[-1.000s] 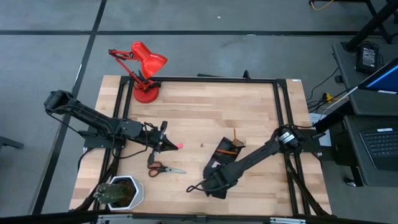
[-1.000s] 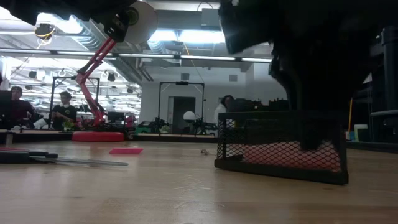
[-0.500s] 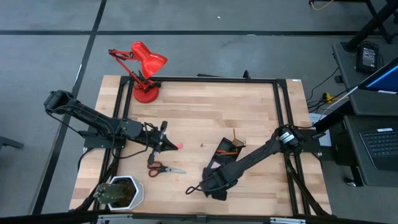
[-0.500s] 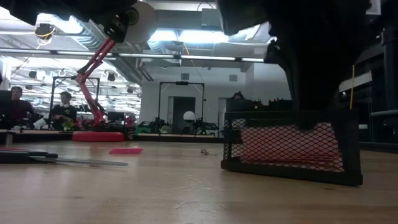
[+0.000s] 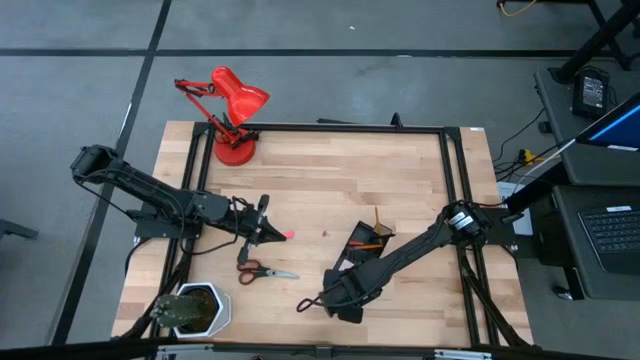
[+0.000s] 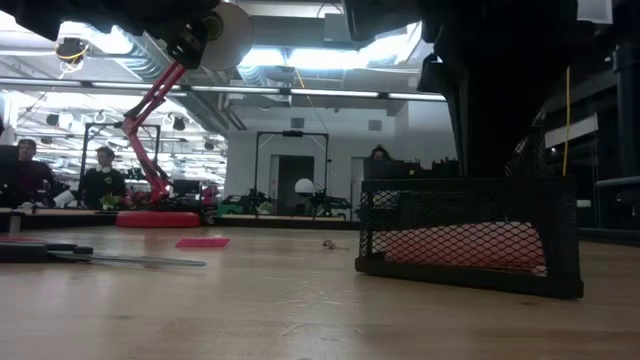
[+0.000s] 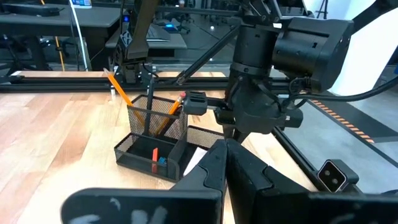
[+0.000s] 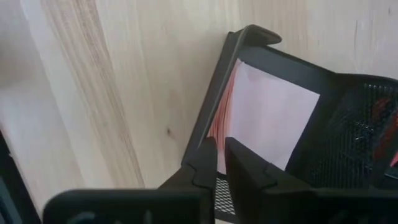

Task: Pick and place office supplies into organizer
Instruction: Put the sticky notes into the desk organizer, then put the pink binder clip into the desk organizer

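Right gripper (image 8: pixel 219 163) (fingers together) over organizer (image 8: pixel 292 112)

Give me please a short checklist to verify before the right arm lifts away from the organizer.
1. Sticky-note pad lies inside the organizer: ok.
2. Pad is free of the right gripper: cannot tell.
3. Pencils stand in the organizer's cup: ok.
4. Scissors are in the organizer: not ok, they lie on the table.
5. Left gripper is apart from the organizer: ok, it waits shut beside the scissors.
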You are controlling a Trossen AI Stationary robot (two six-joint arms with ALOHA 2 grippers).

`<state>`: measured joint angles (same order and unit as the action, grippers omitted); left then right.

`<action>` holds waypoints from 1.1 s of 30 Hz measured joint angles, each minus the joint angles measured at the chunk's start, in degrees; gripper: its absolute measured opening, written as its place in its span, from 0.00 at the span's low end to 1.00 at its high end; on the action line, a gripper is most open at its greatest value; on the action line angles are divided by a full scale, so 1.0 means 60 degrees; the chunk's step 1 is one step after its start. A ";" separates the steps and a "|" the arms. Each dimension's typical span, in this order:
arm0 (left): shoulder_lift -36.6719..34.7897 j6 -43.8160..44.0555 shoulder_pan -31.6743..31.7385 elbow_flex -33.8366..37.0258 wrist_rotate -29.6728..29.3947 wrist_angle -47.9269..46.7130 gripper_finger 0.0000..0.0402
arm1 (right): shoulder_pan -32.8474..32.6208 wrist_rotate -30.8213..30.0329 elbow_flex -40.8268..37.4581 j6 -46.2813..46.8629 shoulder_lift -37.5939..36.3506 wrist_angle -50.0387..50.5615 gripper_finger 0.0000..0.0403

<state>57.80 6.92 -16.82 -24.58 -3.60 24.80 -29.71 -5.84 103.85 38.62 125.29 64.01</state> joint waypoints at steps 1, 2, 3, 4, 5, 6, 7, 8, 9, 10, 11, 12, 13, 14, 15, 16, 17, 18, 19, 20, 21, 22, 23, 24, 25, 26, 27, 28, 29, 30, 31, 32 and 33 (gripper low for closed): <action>0.0000 0.0000 0.0001 0.0001 0.0000 0.0000 0.01 | 0.0004 0.0085 0.0000 -0.0012 0.0000 -0.0014 0.09; -0.0002 0.0000 0.0001 0.0000 0.0000 0.0000 0.01 | 0.0005 0.0220 0.0000 -0.0038 0.0000 -0.0082 0.09; -0.0001 0.0000 0.0000 0.0001 0.0000 0.0000 0.01 | 0.0012 0.0383 -0.0002 -0.0149 0.0000 -0.0258 0.08; -0.0002 0.0000 0.0001 0.0000 0.0000 0.0000 0.01 | 0.0015 0.0554 -0.0026 -0.0314 0.0000 -0.0569 0.06; -0.0002 0.0000 0.0001 0.0001 0.0000 0.0000 0.01 | 0.0015 0.0743 -0.0040 -0.0512 0.0000 -0.0880 0.03; 0.0000 0.0000 0.0001 0.0000 0.0000 0.0000 0.01 | 0.0006 0.0828 -0.0043 -0.0671 0.0000 -0.1040 0.02; -0.0003 0.0004 0.0001 0.0000 0.0000 0.0003 0.01 | -0.0001 0.0848 -0.0044 -0.0744 0.0000 -0.1084 0.01; -0.0002 0.0007 0.0000 0.0000 0.0000 0.0000 0.01 | -0.0007 0.0854 -0.0044 -0.0749 0.0000 -0.1086 0.02; -0.0003 0.0048 0.0001 0.0003 0.0000 0.0000 0.01 | -0.0011 0.0877 -0.0047 -0.0737 0.0000 -0.1079 0.02; -0.0004 0.0089 0.0001 0.0000 0.0000 0.0004 0.01 | -0.0010 0.0873 -0.0047 -0.0720 0.0000 -0.1026 0.02; 0.0000 0.0124 -0.0001 0.0000 0.0000 0.0000 0.01 | 0.0000 0.0862 -0.0047 -0.0705 0.0000 -0.0954 0.02; -0.0004 0.0133 0.0001 0.0000 0.0000 -0.0019 0.01 | 0.0000 0.0852 -0.0047 -0.0701 0.0000 -0.0916 0.01; 0.0000 0.0144 -0.0001 0.0000 0.0000 -0.0039 0.01 | 0.0007 0.0851 -0.0047 -0.0701 0.0000 -0.0914 0.01; -0.0002 0.0146 0.0001 0.0000 0.0001 -0.0047 0.01 | 0.0007 0.0842 -0.0050 -0.0704 0.0000 -0.0915 0.01; -0.0001 0.0146 -0.0003 0.0000 0.0000 -0.0045 0.01 | 0.0007 0.0840 -0.0051 -0.0704 0.0000 -0.0914 0.01; -0.0002 0.0146 0.0000 0.0000 0.0000 -0.0047 0.01 | 0.0005 0.0843 -0.0038 -0.0705 -0.0002 -0.0887 0.01; 0.0000 0.0146 0.0001 0.0000 0.0000 -0.0047 0.01 | 0.0004 0.0844 0.0006 -0.0703 -0.0004 -0.0795 0.01; 0.0000 0.0146 0.0001 0.0000 0.0000 -0.0044 0.01 | 0.0002 0.0844 0.0052 -0.0705 -0.0007 -0.0735 0.01; 0.0000 0.0146 0.0000 0.0003 0.0000 -0.0044 0.01 | -0.0001 0.0844 0.0110 -0.0705 -0.0011 -0.0682 0.01; -0.0003 0.0146 0.0000 0.0000 0.0000 -0.0044 0.01 | -0.0004 0.0844 0.0188 -0.0705 -0.0015 -0.0565 0.01; 0.0000 0.0146 0.0000 0.0000 0.0000 -0.0044 0.01 | -0.0004 0.0837 0.0286 -0.0705 -0.0015 -0.0409 0.01; 0.0000 0.0146 0.0001 0.0003 0.0000 -0.0044 0.01 | 0.0000 0.0830 0.0409 -0.0705 -0.0015 -0.0255 0.00; -0.0001 0.0146 0.0001 0.0000 0.0000 -0.0044 0.01 | -0.0003 0.0809 0.0534 -0.0708 -0.0016 -0.0170 0.00; -0.0002 0.0146 0.0001 0.0000 0.0000 -0.0042 0.01 | -0.0004 0.0752 0.0655 -0.0717 -0.0022 -0.0150 0.00; -0.0002 0.0146 0.0001 0.0000 0.0000 -0.0040 0.01 | -0.0014 0.0661 0.0796 -0.0732 -0.0022 -0.0120 0.00; -0.0001 0.0146 0.0001 0.0000 0.0000 -0.0040 0.01 | -0.0026 0.0583 0.0967 -0.0750 -0.0022 -0.0031 0.00; -0.0001 0.0146 0.0000 0.0000 0.0000 -0.0040 0.01 | -0.0042 0.0509 0.1173 -0.0801 -0.0022 0.0107 0.00; -0.0004 0.0146 0.0000 0.0000 0.0000 -0.0040 0.01 | -0.0070 0.0436 0.1402 -0.0891 -0.0022 0.0238 0.00; 0.0000 0.0146 0.0000 0.0000 0.0000 -0.0040 0.01 | -0.0103 0.0342 0.1610 -0.1002 -0.0029 0.0322 0.00; -0.0004 0.0146 0.0001 0.0000 0.0000 -0.0040 0.01 | -0.0147 0.0186 0.1814 -0.1086 -0.0036 0.0431 0.00; -0.0001 0.0146 0.0001 0.0000 0.0000 -0.0040 0.01 | -0.0183 -0.0013 0.2056 -0.1240 -0.0036 0.0631 0.00; -0.0002 0.0146 0.0001 0.0000 0.0000 -0.0040 0.01 | -0.0230 -0.0235 0.2298 -0.1334 -0.0036 0.0853 0.00; -0.0004 0.0146 -0.0002 0.0000 0.0000 -0.0040 0.01 | -0.0267 -0.0410 0.2541 -0.1493 -0.0036 0.0983 0.00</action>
<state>57.78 7.79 -16.83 -24.58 -3.60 24.56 -31.32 -8.30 119.10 29.66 125.08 69.91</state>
